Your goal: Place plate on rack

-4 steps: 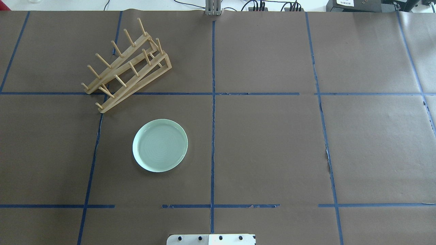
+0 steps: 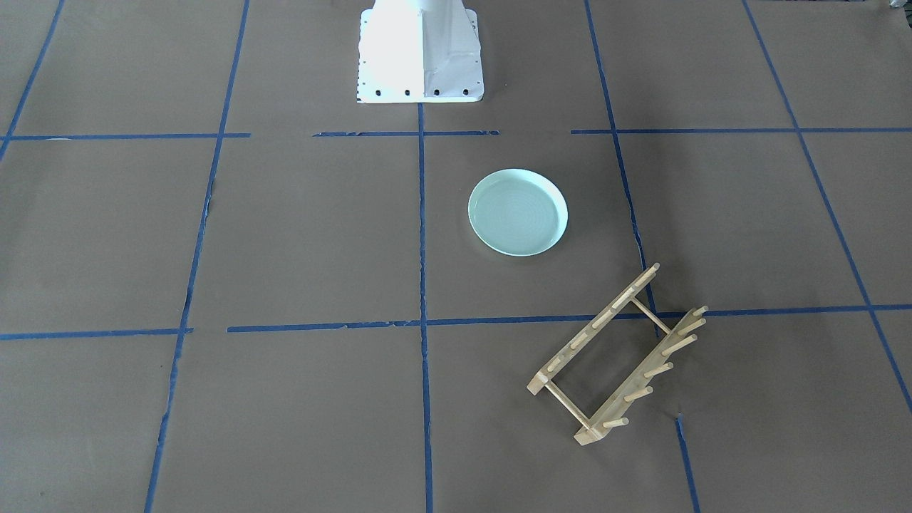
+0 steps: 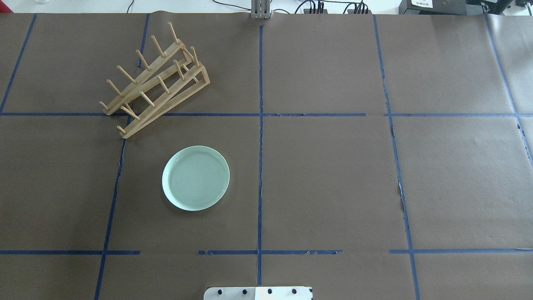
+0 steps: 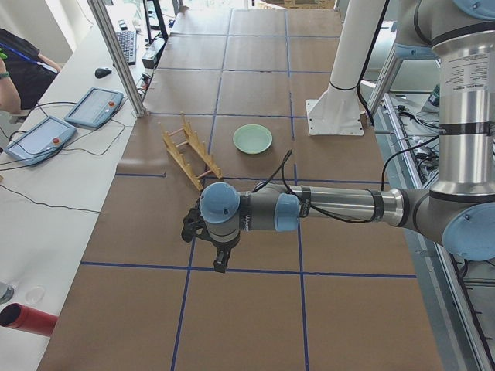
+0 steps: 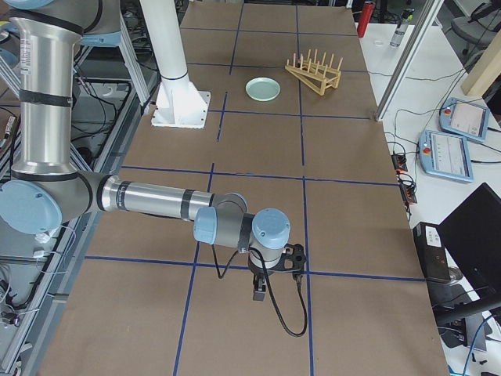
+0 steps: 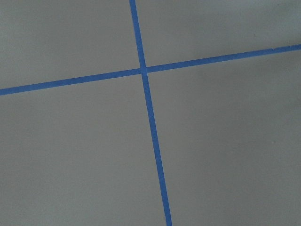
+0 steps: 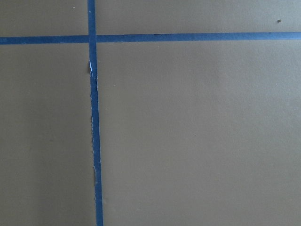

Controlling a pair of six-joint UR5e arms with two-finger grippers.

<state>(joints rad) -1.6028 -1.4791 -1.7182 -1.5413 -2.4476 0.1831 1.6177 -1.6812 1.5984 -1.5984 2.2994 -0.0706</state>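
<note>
The pale mint-green plate (image 3: pixel 195 178) lies flat on the brown table, left of the centre line; it also shows in the front-facing view (image 2: pixel 518 211). The empty wooden rack (image 3: pixel 154 81) (image 2: pixel 613 356) stands diagonally beyond it at the back left, a short gap from the plate. My left gripper (image 4: pixel 220 259) shows only in the exterior left view, far from the plate (image 4: pixel 252 139) and the rack (image 4: pixel 189 154). My right gripper (image 5: pixel 262 290) shows only in the exterior right view, at the table's other end. I cannot tell whether either is open. Both wrist views show only paper and tape.
Blue tape lines grid the brown paper. The robot's white base plate (image 3: pixel 258 293) sits at the near edge. Two teach pendants (image 4: pixel 93 107) and a red cylinder (image 4: pixel 31 320) lie on the side bench; an operator's arm (image 4: pixel 8 85) shows there.
</note>
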